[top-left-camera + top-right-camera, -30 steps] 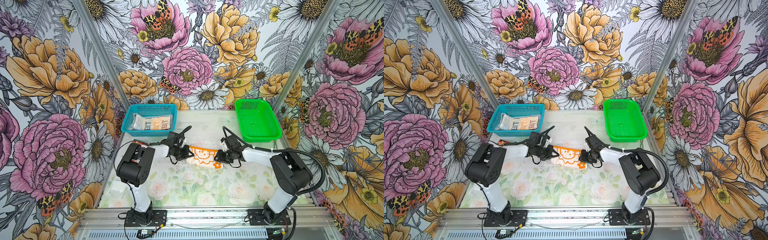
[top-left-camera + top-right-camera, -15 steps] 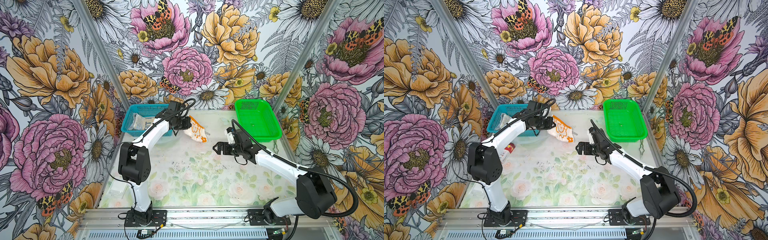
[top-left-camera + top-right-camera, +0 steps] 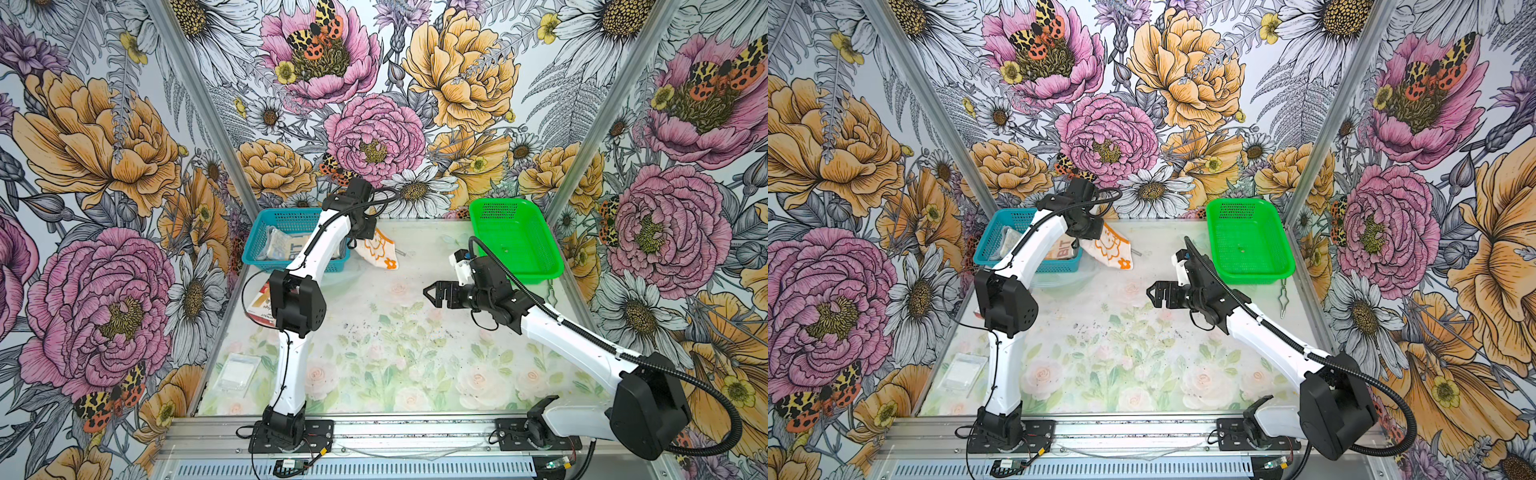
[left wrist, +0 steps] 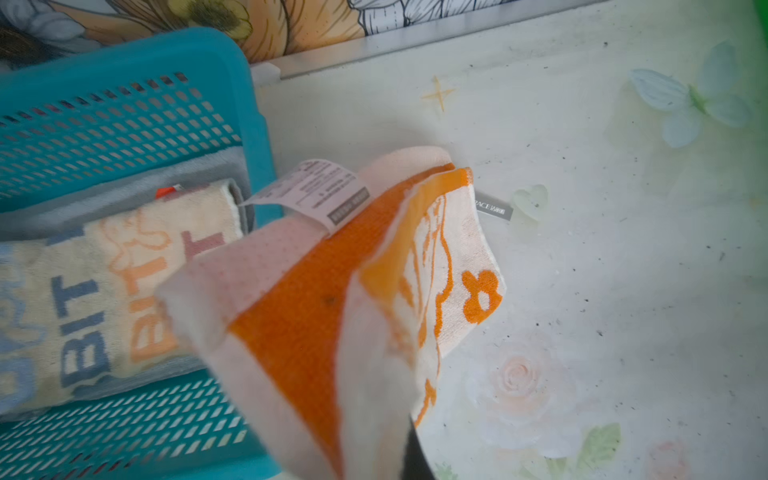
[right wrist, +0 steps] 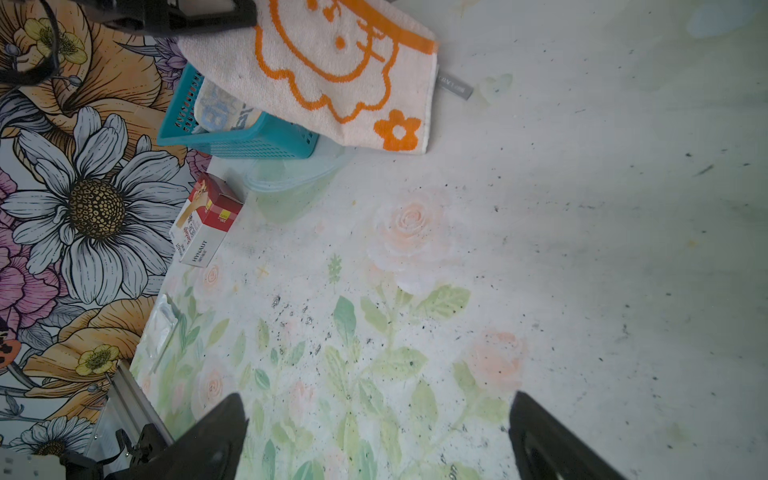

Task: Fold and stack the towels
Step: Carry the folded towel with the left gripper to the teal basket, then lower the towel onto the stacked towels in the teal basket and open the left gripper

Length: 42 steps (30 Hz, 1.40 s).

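Up at the back of the flowery counter (image 3: 395, 353), the left fingers (image 5: 216, 18) were shut tight on one edge of the small orange and white cloth towel with a lion face (image 3: 380, 251). The towel hung down, folded, just beside the blue-green plastic basket (image 4: 124, 54). Its low corner, with a little orange flower on it, was near the counter, but it was not clear if it touched. Inside that basket lay the cream towel with blue and orange letters (image 4: 124, 282), folded, on top of the plain grey towel (image 4: 124, 195).

The right fingers (image 5: 212, 436) were wide apart and held nothing. They hovered over the middle of the counter, well apart from the towels. A bright green plastic basket (image 3: 1246, 210) stood at the back on the right. A red and white cardboard box (image 5: 208, 220) and a flat white packet (image 3: 237, 374) lay by the left wall.
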Tool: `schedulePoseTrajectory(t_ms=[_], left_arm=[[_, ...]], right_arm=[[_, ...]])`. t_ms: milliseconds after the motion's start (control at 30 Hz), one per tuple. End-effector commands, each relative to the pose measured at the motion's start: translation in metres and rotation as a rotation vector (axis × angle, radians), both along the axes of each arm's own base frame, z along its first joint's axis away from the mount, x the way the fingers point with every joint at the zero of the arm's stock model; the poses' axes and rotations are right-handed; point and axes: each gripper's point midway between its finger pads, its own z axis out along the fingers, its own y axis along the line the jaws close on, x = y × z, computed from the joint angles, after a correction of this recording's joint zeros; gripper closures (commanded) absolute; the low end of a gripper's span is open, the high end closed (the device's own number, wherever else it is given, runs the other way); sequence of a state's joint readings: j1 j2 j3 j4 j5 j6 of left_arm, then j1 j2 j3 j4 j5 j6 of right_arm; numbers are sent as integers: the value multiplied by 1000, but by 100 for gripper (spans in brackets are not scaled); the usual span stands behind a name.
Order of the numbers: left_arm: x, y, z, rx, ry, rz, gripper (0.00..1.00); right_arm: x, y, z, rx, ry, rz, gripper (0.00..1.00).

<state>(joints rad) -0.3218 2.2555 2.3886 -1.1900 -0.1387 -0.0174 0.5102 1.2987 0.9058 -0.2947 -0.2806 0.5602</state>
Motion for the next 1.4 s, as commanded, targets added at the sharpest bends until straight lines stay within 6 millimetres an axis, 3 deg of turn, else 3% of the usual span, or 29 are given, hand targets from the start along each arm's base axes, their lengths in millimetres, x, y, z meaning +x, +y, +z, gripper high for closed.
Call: schedulePoseTrajectory(t_ms=[0, 333, 600, 1067, 1233, 1367], left_arm=[[1, 40, 14, 169, -13, 61, 100], [18, 95, 36, 456, -91, 177, 100], [27, 127, 32, 523, -81, 230, 100], [51, 183, -16, 455, -13, 307, 100], [64, 210, -49, 396, 11, 348, 100], [68, 216, -69, 361, 32, 357, 100]], right_arm=[[-4, -3, 4, 11, -9, -19, 1], [-8, -4, 8, 27, -9, -25, 1], [-13, -6, 7, 40, 1, -31, 1], [-16, -7, 2, 49, 29, -48, 1], [-13, 0, 6, 54, 33, -42, 1], [-12, 1, 4, 45, 36, -51, 1]])
